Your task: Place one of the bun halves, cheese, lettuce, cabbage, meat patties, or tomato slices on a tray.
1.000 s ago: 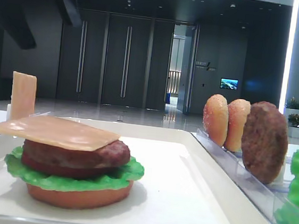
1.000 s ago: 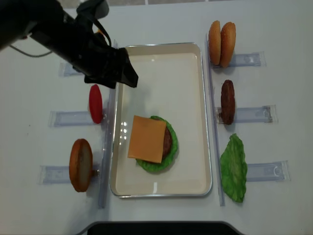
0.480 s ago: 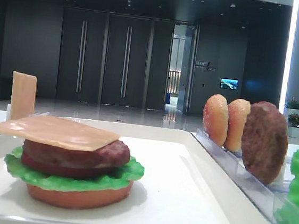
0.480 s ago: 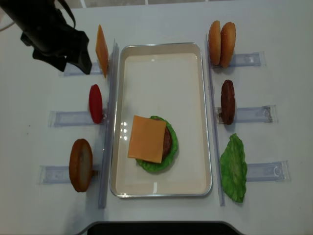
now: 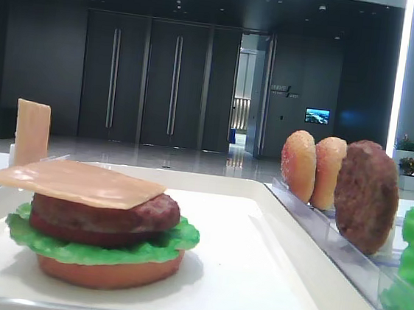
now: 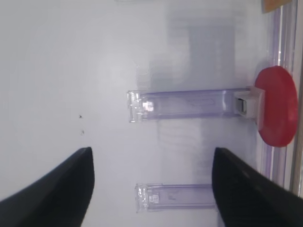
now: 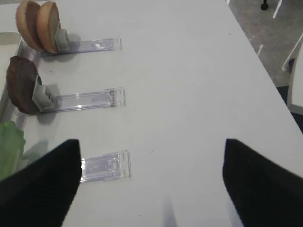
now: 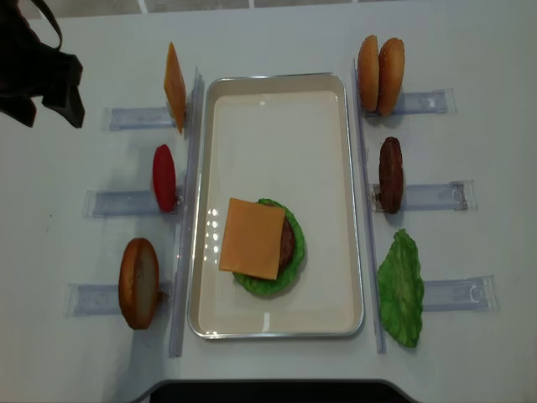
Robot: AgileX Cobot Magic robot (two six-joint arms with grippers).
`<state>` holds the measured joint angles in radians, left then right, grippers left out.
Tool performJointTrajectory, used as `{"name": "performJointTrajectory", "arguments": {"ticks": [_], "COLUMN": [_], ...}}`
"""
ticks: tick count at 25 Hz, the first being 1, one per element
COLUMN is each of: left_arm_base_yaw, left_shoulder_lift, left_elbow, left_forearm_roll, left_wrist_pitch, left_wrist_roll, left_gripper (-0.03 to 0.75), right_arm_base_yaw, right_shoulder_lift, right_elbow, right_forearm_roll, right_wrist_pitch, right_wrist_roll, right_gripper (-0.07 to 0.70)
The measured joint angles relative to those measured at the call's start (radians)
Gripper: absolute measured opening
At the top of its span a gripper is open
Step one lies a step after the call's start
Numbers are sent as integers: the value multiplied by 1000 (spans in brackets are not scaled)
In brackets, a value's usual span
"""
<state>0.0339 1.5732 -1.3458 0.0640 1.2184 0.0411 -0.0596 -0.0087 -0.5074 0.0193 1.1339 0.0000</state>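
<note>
The cream tray [image 8: 277,134] holds a stack: a bun half at the bottom, lettuce [image 8: 267,284], a meat patty [image 5: 104,214] and a square cheese slice [image 8: 252,238] on top, lying slightly askew. My left gripper [image 8: 52,113] is at the far top-left corner, away from the tray. In its wrist view the left gripper [image 6: 151,189] is open and empty over bare table, near a tomato slice [image 6: 277,106]. My right gripper [image 7: 151,184] is open and empty over the table right of the racks; it is outside the overhead view.
Clear racks line both sides of the tray. Left: a standing cheese slice [image 8: 174,84], a tomato slice [image 8: 164,177], a bun half [image 8: 138,282]. Right: two bun halves [image 8: 379,63], a patty [image 8: 390,174], lettuce [image 8: 401,288].
My left arm has pulled back from over the tray's left edge to the far top-left corner. Its jaws stay open and empty. The stack has not moved.
</note>
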Motion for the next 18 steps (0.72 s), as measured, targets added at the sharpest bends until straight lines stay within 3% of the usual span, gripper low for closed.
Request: {"name": "performJointTrajectory", "arguments": {"ticks": [4, 8, 18], "left_arm_base_yaw": [2, 2, 2], "left_shoulder_lift": [-28, -123, -564], "left_elbow": [12, 103, 519], "left_forearm_roll": [7, 7, 7], "left_wrist_pitch": [0, 0, -12], "left_wrist_roll": [-4, -18, -71], "left_gripper": [590, 590, 589], "right_arm_base_yaw": [0, 0, 0], "right_shoulder_lift": [0, 0, 0], "right_elbow": [0, 0, 0], "right_forearm_roll": [0, 0, 0], "right_wrist_pitch": [0, 0, 0], "right_wrist_roll": [0, 0, 0], "right_gripper": [577, 577, 577]}}
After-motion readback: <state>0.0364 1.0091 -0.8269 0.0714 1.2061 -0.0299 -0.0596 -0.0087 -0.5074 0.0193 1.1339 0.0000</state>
